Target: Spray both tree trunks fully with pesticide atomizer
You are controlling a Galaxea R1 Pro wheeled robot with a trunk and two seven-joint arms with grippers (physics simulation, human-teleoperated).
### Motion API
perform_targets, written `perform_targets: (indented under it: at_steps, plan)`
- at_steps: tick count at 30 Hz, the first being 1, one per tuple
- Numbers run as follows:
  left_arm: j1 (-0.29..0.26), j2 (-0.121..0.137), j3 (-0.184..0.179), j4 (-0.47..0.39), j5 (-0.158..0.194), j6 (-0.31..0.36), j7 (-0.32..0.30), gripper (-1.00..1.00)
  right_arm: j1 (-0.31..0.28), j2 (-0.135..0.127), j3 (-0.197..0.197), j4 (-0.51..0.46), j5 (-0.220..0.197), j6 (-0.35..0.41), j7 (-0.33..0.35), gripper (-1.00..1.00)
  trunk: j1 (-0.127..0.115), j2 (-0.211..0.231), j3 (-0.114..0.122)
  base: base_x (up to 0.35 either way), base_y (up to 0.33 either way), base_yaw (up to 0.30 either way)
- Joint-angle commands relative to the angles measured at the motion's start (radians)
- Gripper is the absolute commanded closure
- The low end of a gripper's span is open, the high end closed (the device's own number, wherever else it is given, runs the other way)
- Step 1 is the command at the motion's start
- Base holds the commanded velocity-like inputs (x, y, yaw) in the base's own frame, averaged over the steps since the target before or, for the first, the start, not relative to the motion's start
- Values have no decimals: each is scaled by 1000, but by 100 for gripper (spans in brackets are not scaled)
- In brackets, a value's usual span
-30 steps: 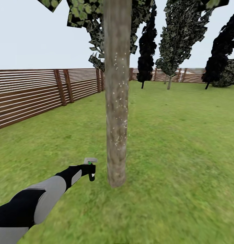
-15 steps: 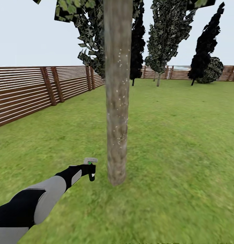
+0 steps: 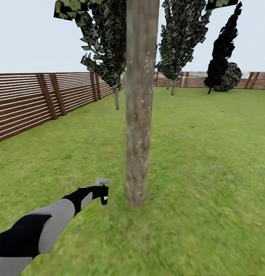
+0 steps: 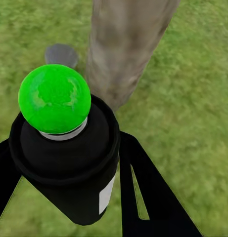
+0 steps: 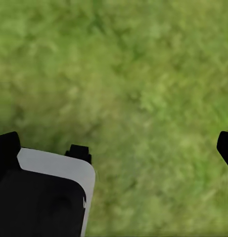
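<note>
Head cam: one thick tree trunk (image 3: pixel 139 115) dead ahead on the lawn (image 3: pixel 209 172), bark flecked w/ white specks. My left gripper (image 3: pixel 103 191) is just beside the trunk's base, clamped on the pesticide atomizer (image 3: pixel 102 183), grey head up top. Slat fence (image 3: pixel 28 103) runs behind the trunk. I count three conifers past it: one leafy just behind the trunk (image 3: pixel 105 42), one more (image 3: pixel 182 34), one near-black (image 3: pixel 223 46), plus one round bush (image 3: pixel 228 76) by the fence.

Left wrist cam: here's what head cam can't give: atomizer (image 4: pixel 69 158) close up, black body, one bright green ball on top, my two black fingers (image 4: pixel 148 197) hugging its sides. Trunk (image 4: pixel 126 44) right past it, the grey disc (image 4: pixel 61 55) beside the trunk is the atomizer's own head.

Right wrist cam: grass (image 5: pixel 143 89) below, no trunk here. Right gripper (image 5: pixel 118 148): fingertips wide apart, holding nothing.
</note>
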Motion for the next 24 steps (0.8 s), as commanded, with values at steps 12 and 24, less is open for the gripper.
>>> perform_targets:
  at_steps: [12,24]
  plan:
    - [0,0,-2,-2,-1,6,-3,100,-1,6,9,1,-7,-3,-2,-100,0,-1,-5,23,350,-280]
    - [1,0,-2,-2,-1,5,-3,100,-1,7,9,1,-7,-2,-2,-100,0,-1,-13,3,259,-294]
